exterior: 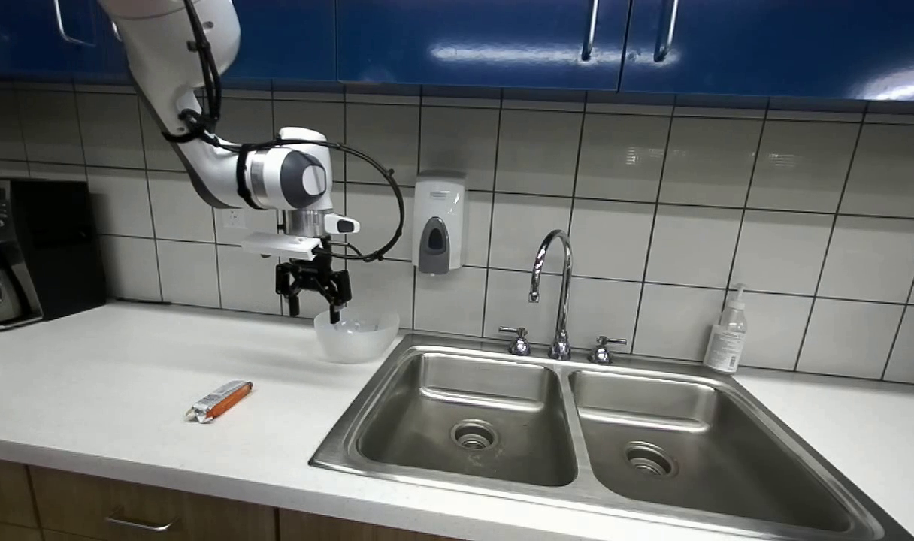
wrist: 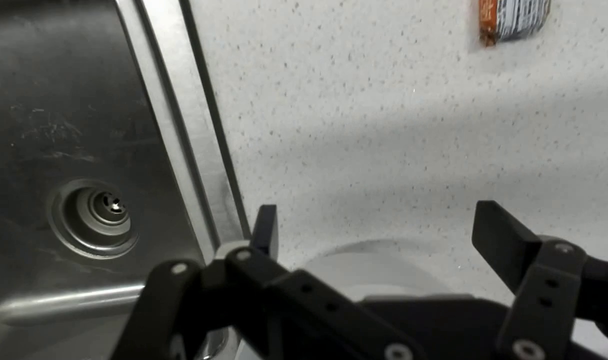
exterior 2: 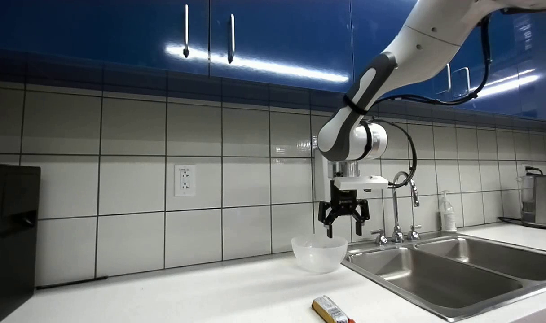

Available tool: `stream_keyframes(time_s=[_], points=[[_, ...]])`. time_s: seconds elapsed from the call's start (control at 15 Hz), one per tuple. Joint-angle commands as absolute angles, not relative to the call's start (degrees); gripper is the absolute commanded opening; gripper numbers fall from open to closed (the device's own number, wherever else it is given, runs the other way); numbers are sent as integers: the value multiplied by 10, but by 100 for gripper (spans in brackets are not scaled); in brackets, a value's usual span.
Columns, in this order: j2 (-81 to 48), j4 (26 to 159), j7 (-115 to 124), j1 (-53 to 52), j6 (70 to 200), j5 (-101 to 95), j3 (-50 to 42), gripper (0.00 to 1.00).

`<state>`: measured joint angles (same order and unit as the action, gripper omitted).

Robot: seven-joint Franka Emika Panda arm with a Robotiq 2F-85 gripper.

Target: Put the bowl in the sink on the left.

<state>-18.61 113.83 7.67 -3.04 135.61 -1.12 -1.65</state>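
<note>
A translucent whitish bowl [exterior: 355,344] stands upright on the white counter, just left of the sink; it also shows in an exterior view [exterior 2: 319,258]. My black gripper [exterior: 314,309] points down, with its fingertips [exterior 2: 344,231] near the height of the bowl's rim or above it. The fingers are apart and hold nothing. In the wrist view, the gap between the fingertips [wrist: 376,220] shows counter and part of the bowl [wrist: 379,272]; the gripper hides the rest. The left sink basin [exterior: 513,443] is bare steel with a drain and also shows in the wrist view [wrist: 59,150].
A wrapped orange bar [exterior: 220,402] lies on the counter in front of the bowl. A faucet [exterior: 566,293] stands behind the sink. A wall soap dispenser [exterior: 439,225], a pump bottle [exterior: 727,338], a coffee maker [exterior: 51,248] and blue upper cabinets [exterior: 472,45] surround the area.
</note>
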Motion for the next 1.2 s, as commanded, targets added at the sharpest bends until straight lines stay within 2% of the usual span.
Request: stream_keyframes(time_s=[0.0, 0.4, 1.13], points=[[-262, 1012, 97, -24, 1297, -16, -26, 100], [-358, 870, 111, -18, 1245, -12, -43, 100], [-463, 728, 128, 5, 1191, -9, -59, 100]])
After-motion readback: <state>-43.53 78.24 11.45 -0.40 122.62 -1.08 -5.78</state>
